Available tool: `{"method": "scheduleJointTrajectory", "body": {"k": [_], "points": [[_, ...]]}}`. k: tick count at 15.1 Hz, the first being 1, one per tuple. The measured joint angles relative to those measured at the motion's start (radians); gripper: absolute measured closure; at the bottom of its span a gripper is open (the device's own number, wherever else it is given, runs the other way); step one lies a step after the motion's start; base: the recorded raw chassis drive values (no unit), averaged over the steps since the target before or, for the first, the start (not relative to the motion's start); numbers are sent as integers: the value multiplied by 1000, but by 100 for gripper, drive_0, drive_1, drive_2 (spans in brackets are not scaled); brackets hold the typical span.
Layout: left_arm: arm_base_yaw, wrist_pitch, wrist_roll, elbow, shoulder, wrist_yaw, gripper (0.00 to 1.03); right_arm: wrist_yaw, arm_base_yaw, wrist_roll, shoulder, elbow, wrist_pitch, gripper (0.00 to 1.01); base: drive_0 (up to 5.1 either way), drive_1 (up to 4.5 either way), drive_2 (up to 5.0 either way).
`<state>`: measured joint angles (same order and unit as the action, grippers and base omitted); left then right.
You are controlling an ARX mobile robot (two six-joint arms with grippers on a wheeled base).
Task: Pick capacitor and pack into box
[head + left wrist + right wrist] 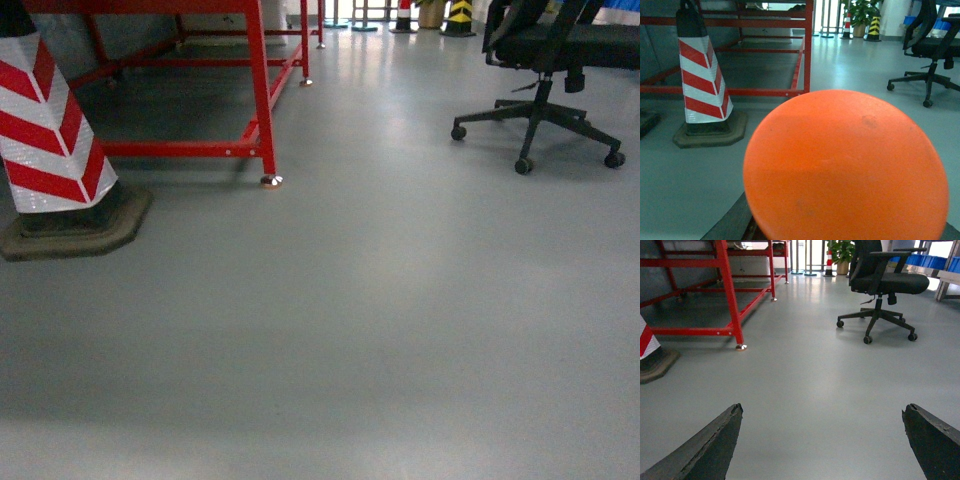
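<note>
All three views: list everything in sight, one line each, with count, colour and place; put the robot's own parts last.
Floor: one, grey, glossy, fills every view.
Traffic cone: one, red and white stripes on a dark base, left, beside the frame.
Metal frame: one, red, upper left, standing on small feet.
Office chair: one, black, on castors, upper right.
Far cones: two, one yellow-black, one red-white, in the far background.
Potted plant: one, green, far background.
Crates: several, blue, far right.
Round disc: one, orange, filling the left wrist view; what it is cannot be told.
Right fingers: two, black, spread wide, nothing between them.
</note>
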<state>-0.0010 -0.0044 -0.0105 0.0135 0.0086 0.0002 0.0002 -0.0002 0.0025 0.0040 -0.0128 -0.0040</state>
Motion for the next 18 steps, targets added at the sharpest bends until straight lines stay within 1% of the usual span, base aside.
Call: {"method": "scheduleJointTrajectory", "body": {"k": [18], "points": [[0, 3, 0, 0, 0, -2, 59, 0, 0, 0, 0, 0, 3, 3, -502, 239, 239]]}}
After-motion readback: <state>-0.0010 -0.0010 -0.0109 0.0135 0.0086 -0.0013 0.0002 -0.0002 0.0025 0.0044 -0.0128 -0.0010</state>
